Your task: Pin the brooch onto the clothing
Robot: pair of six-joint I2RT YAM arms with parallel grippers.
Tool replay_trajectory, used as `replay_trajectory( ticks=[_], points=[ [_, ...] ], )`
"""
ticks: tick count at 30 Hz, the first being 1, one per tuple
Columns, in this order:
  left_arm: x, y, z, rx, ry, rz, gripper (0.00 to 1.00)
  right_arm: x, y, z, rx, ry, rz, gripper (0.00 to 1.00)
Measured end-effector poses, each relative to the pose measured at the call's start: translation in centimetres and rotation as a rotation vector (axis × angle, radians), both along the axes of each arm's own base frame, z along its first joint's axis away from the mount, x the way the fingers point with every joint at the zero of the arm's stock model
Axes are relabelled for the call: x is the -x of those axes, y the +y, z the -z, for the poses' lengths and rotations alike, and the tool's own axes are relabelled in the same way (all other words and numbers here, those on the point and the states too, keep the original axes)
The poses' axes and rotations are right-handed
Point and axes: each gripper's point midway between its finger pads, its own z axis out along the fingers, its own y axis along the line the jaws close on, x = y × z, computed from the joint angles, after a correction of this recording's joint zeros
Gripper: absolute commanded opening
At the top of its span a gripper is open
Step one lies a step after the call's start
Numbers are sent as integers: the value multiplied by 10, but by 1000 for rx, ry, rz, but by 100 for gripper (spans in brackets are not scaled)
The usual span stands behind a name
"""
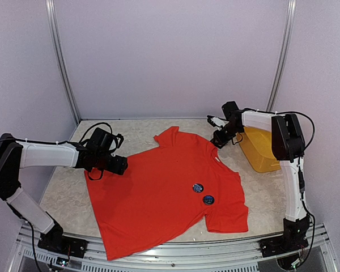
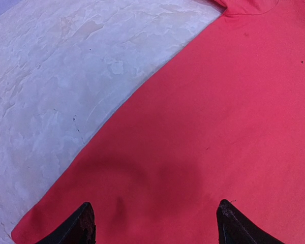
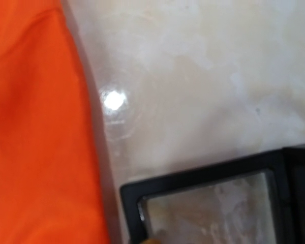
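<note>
The red-orange T-shirt [image 1: 158, 192] lies flat across the table. Two round dark brooches [image 1: 198, 187] [image 1: 208, 199] sit on its right chest. My left gripper [image 1: 122, 165] hovers low over the shirt's hem, near its back left corner; in the left wrist view its black fingertips [image 2: 84, 223] stand wide apart over bare red fabric [image 2: 218, 127], open and empty. My right gripper [image 1: 218, 139] is by the shirt's right shoulder. Its wrist view shows a black-framed clear case [image 3: 213, 203] where the jaws stand, close to the camera, beside the shirt's edge [image 3: 35, 127]; the fingers themselves are hidden.
A yellow plastic basket [image 1: 259, 152] stands at the right, just behind the right gripper. Pale marbled tabletop [image 1: 68, 192] surrounds the shirt, with walls at the back and both sides.
</note>
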Motion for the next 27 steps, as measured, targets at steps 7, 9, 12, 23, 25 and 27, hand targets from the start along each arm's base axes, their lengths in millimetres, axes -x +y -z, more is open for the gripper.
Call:
replay_trajectory(
  ticks=[7,9,12,23,25,27],
  points=[
    [0,0,0,-1,1,1,78,-2,-3,-7,7,-14,17,4],
    [0,0,0,-1,1,2,78,-2,-3,-7,9,-15,20,1],
    [1,-1,0,-1,1,4,77,-2,-4,-7,13,-17,23,0],
    [9,-18,-11,-3,-32,75,77,5,2,-59,-4,-74,0,0],
    [13,-30,-28,20,-71,122,76,12,10,-86,-23,-108,-35,0],
    [21,-46,-49,55,-124,184,76,27,29,-121,-68,-148,-99,0]
  ],
)
